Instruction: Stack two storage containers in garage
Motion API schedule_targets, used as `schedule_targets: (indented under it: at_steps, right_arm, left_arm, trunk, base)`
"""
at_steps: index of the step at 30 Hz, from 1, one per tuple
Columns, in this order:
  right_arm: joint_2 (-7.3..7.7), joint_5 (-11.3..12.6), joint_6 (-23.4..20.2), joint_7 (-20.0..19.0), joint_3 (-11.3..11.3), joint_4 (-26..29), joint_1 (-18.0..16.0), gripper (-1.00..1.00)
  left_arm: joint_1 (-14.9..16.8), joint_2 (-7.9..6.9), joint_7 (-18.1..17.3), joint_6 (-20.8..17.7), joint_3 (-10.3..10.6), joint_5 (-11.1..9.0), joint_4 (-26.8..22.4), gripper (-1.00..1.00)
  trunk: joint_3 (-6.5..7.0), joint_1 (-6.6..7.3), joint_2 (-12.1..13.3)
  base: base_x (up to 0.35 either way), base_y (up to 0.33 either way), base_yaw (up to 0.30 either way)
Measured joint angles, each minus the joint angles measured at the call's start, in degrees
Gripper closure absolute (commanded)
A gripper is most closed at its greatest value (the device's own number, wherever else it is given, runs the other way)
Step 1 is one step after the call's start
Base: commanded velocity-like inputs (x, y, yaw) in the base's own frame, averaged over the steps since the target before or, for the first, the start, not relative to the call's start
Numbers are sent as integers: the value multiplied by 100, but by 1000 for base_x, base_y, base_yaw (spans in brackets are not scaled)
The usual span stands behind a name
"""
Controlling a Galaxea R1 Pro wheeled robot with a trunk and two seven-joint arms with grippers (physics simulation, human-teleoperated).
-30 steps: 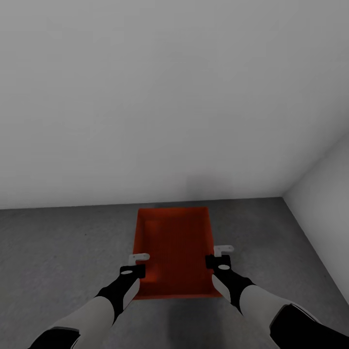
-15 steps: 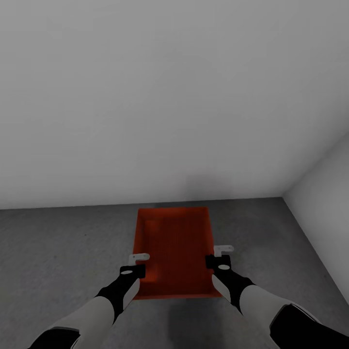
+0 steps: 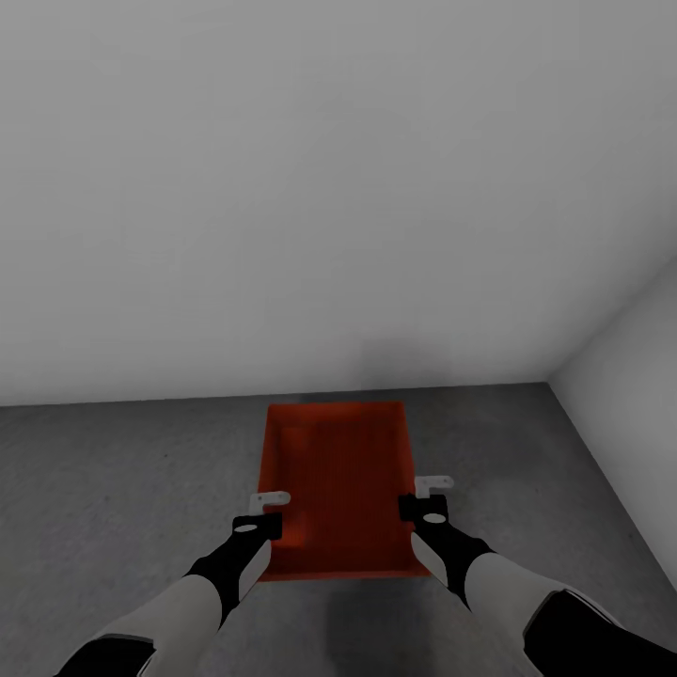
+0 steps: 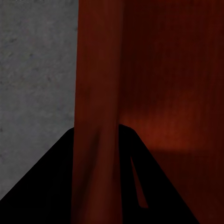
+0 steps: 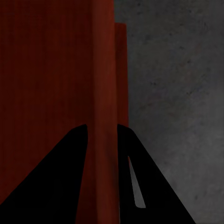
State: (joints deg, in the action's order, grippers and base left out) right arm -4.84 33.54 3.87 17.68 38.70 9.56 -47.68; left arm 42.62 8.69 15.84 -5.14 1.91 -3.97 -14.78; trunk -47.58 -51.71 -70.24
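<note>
Both arms reach forward and down over the grey concrete floor of the garage, near a wall corner. The left claw pinches the left wall of an orange-red storage container; the right claw is closed on its right wall, fingers straddling the rim.
</note>
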Motion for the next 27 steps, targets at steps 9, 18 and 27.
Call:
schedule_targets:
  at_steps: [9, 18, 27]
  right_arm:
    - [0, 0, 0, 3, 1, 5, 0, 100]
    - [6, 2, 1, -1, 1, 8, 0, 100]
    - [54, 5, 1, -77, -7, 9, 0, 100]
  left_arm:
    - [0, -2, -3, 0, 0, 0, -4, 100]
    - [0, 5, 7, 1, 1, 0, -6, 100]
    - [0, 56, 88, 1, 7, -1, -5, 100]
  trunk:
    - [0, 0, 0]
    - [0, 0, 0]
    - [0, 0, 0]
  base:
    - [0, 0, 0]
    - [0, -161, 0]
    - [0, -24, 0]
